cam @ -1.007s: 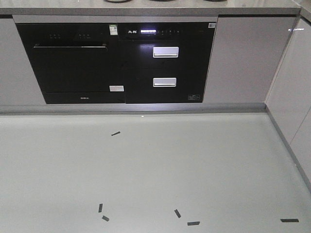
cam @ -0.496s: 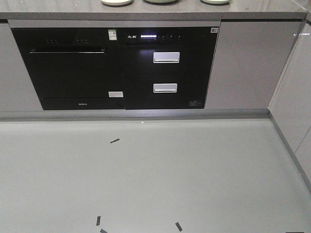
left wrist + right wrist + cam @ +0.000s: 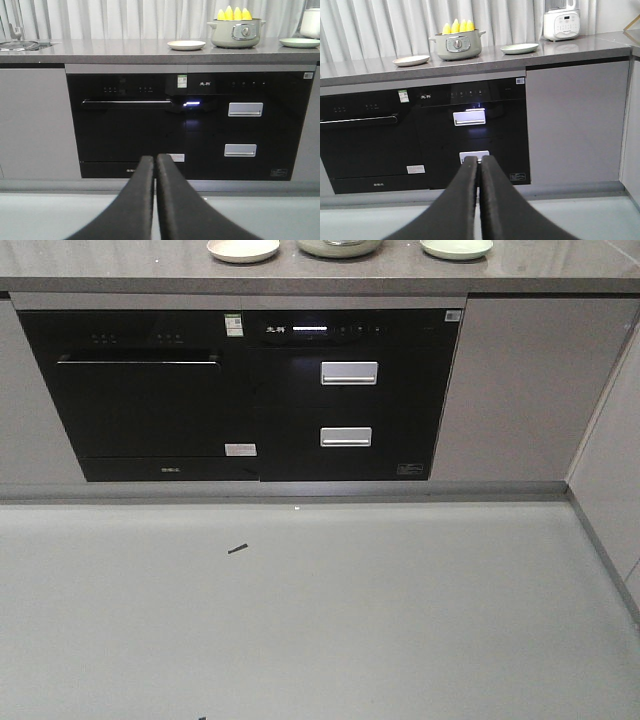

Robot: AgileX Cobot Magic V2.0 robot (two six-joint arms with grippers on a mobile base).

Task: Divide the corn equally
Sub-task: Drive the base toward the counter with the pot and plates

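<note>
Two pairs of black fingers (image 3: 137, 200) are pressed shut against each other, gripping nothing. The left gripper (image 3: 154, 162) rises from the bottom centre of its wrist view and the right gripper (image 3: 479, 164) does the same in its own. Both point level at the black built-in appliances (image 3: 185, 125) set under the grey countertop (image 3: 100, 50). Beyond the fingers, neither arm shows. Four cobs of corn (image 3: 234, 13) stand upright, pointed tips up, packed side by side in a pale green pot (image 3: 235, 34) on the countertop. They sit at the upper right of the left wrist view and the upper centre-left of the right wrist view. A cream plate (image 3: 186, 45) lies on the countertop to the left of the pot and a light green plate (image 3: 299, 43) to its right, each apart from it. Further right in the right wrist view a white appliance (image 3: 561, 22) stands before the curtain (image 3: 380, 25). In the front view only the pot's base and the two plates show along the top edge, above a grey floor (image 3: 400, 620) bearing a short dark tape strip (image 3: 237, 548).
</note>
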